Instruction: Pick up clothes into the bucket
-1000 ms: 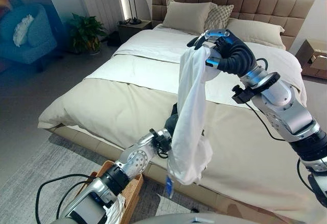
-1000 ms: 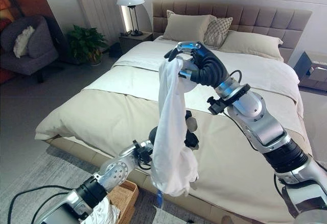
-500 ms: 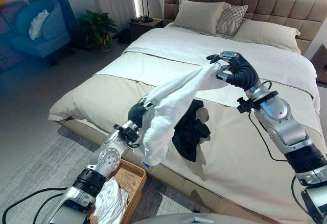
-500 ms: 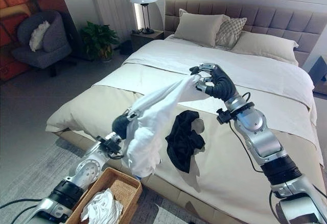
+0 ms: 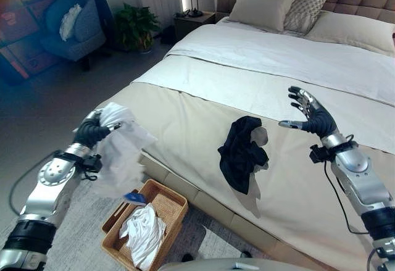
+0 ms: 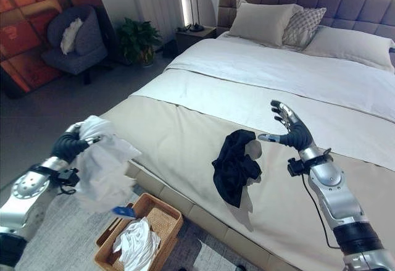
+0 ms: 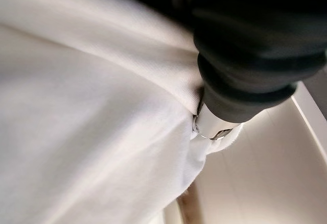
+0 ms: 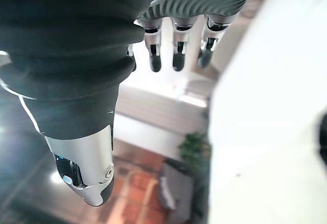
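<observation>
My left hand (image 5: 91, 132) is shut on a white garment (image 5: 120, 157) that hangs in the air beside the bed's near corner, above and just left of a wicker basket (image 5: 171, 202) on the floor. The basket holds another white garment (image 5: 143, 239). In the left wrist view the white cloth (image 7: 92, 132) drapes over the hand. A black garment (image 5: 242, 152) lies crumpled on the beige bedspread near the bed's edge. My right hand (image 5: 311, 115) hovers open above the bed, right of the black garment, with fingers spread (image 8: 176, 55).
The large bed (image 5: 203, 129) with a white duvet and pillows (image 5: 271, 5) takes up the right of the scene. A grey rug lies under the basket. An armchair (image 5: 71, 27), a plant (image 5: 133, 27) and a nightstand with a lamp stand at the far left.
My right hand has let go of the white garment and opened above the bed. My left hand has swung the garment left, off the bed and over the basket. The camera shifted.
</observation>
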{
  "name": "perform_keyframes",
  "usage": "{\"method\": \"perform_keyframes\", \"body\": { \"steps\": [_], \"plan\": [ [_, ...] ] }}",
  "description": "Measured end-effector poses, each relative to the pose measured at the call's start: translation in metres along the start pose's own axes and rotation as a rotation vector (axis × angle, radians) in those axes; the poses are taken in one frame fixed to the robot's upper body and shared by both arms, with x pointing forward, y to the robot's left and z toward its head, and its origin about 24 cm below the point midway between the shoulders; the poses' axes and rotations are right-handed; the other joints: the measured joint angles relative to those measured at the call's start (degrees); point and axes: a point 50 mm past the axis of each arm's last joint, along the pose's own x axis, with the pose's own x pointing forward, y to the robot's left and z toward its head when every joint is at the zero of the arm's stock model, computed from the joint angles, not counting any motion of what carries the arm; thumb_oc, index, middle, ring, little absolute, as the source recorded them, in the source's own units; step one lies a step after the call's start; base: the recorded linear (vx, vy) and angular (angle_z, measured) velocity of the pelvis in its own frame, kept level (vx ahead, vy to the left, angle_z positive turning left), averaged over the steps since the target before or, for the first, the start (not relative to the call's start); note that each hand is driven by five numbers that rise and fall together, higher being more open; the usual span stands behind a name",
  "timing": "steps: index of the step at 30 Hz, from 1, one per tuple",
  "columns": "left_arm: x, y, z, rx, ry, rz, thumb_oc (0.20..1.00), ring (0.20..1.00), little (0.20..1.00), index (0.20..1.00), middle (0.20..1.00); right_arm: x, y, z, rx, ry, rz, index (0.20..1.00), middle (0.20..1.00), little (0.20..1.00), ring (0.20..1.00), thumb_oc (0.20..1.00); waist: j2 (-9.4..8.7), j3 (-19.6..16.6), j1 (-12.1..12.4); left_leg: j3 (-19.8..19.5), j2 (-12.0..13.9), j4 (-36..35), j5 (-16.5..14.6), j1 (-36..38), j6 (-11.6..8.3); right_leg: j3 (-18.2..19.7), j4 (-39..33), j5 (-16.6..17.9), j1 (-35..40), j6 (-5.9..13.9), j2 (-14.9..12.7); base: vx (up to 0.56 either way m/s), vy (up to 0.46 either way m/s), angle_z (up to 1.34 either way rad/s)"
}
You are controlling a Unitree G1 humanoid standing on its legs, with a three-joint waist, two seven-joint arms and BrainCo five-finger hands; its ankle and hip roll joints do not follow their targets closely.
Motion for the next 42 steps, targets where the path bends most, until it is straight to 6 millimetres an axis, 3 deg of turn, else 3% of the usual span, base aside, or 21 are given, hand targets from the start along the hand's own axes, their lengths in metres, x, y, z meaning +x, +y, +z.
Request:
{"method": "perform_keyframes", "body": {
  "steps": [3, 8, 11, 15, 17, 22, 28, 37, 42],
  "plan": [
    [-0.008, 0.011, -0.004, 0.069, 0.013, 0.074, 0.200, 0.200, 0.200, 0.200, 0.200, -0.008, -0.001, -0.025, 0.053, 0.094, -0.050, 1.000, 1.000, 1.000, 1.000, 1.000, -0.11, 0.9, 0.2, -0.2, -0.4, 0.0, 0.0, -1.0, 0.00, 0.0, 0.0, 0.0, -0.9, 0.04, -0.4, -0.07, 0.027, 0.06],
    [-0.016, 0.011, -0.015, 0.161, 0.031, 0.189, 0.200, 0.200, 0.200, 0.200, 0.200, -0.024, 0.007, -0.063, 0.150, 0.229, -0.130, 1.000, 1.000, 1.000, 1.000, 1.000, -0.33, 2.6, 0.2, -0.2, -0.8, 0.1, 0.1, -2.3, 0.13, -0.1, 0.7, 0.0, -2.5, 0.17, -0.9, -0.07, 0.022, 0.00],
    [-0.022, 0.006, -0.042, 0.242, 0.112, 0.312, 0.200, 0.200, 0.200, 0.200, 0.200, -0.040, 0.028, -0.102, 0.231, 0.380, -0.219, 1.000, 1.000, 1.000, 1.000, 1.000, -1.00, 3.5, 0.1, -0.1, -1.1, 0.7, 0.2, -4.0, 0.16, -0.1, 1.3, 0.0, -4.2, 0.23, -1.0, -0.07, 0.034, -0.03],
    [-0.030, 0.008, -0.070, 0.304, 0.230, 0.386, 0.200, 0.200, 0.200, 0.200, 0.200, -0.065, 0.034, -0.132, 0.134, 0.536, -0.273, 1.000, 1.000, 1.000, 1.000, 1.000, -2.17, 6.7, -0.2, 0.0, -1.1, 2.2, 0.2, -7.6, 0.19, 0.2, 3.4, -0.1, -8.1, 0.33, -1.0, -0.09, 0.053, -0.03],
    [-0.033, 0.009, -0.077, 0.300, 0.259, 0.415, 0.200, 0.200, 0.200, 0.200, 0.200, -0.082, 0.036, -0.145, 0.091, 0.606, -0.294, 1.000, 1.000, 1.000, 1.000, 1.000, -3.30, 8.6, -1.0, 0.1, -1.3, 3.6, 0.1, -8.6, 0.16, 0.4, 4.3, -0.1, -9.4, 0.34, -1.0, -0.11, 0.061, -0.02],
    [-0.028, 0.013, -0.087, 0.317, 0.305, 0.492, 0.200, 0.200, 0.200, 0.200, 0.200, -0.099, 0.063, -0.168, 0.081, 0.727, -0.305, 1.000, 1.000, 1.000, 1.000, 1.000, -5.79, 14.3, -1.7, 1.1, -1.1, 8.7, -1.1, -15.0, -0.32, 1.9, 11.0, -1.2, -16.8, 0.66, -1.1, -0.08, 0.046, -0.11],
    [0.000, 0.014, -0.070, 0.363, 0.229, 0.478, 0.200, 0.200, 0.200, 0.200, 0.200, -0.114, 0.082, -0.176, -0.010, 0.777, -0.177, 1.000, 1.000, 1.000, 1.000, 1.000, -8.67, 19.7, -4.4, 1.6, -0.9, 14.3, -2.7, -22.2, -0.36, 3.0, 13.5, -0.9, -23.3, 0.48, -1.0, -0.06, 0.018, -0.06],
    [0.033, 0.046, -0.018, 0.451, 0.058, 0.592, 0.200, 0.200, 0.200, 0.200, 0.200, -0.099, 0.083, -0.166, -0.031, 0.688, -0.179, 1.000, 1.000, 1.000, 1.000, 1.000, -11.97, 23.6, -5.0, 2.0, 1.2, 26.1, -5.8, -36.9, -0.45, 4.4, 18.6, -0.4, -35.0, -0.11, 1.1, -0.06, -0.016, -0.11],
    [0.047, 0.051, 0.005, 0.453, -0.019, 0.633, 0.200, 0.200, 0.200, 0.200, 0.200, -0.082, 0.082, -0.154, -0.034, 0.599, -0.191, 1.000, 1.000, 1.000, 1.000, 1.000, -12.26, 23.4, -6.1, 1.4, 3.3, 35.0, -9.3, -46.3, -0.20, 4.7, 23.8, -1.3, -42.7, -0.51, 3.2, -0.06, -0.019, -0.12]
  ]
}}
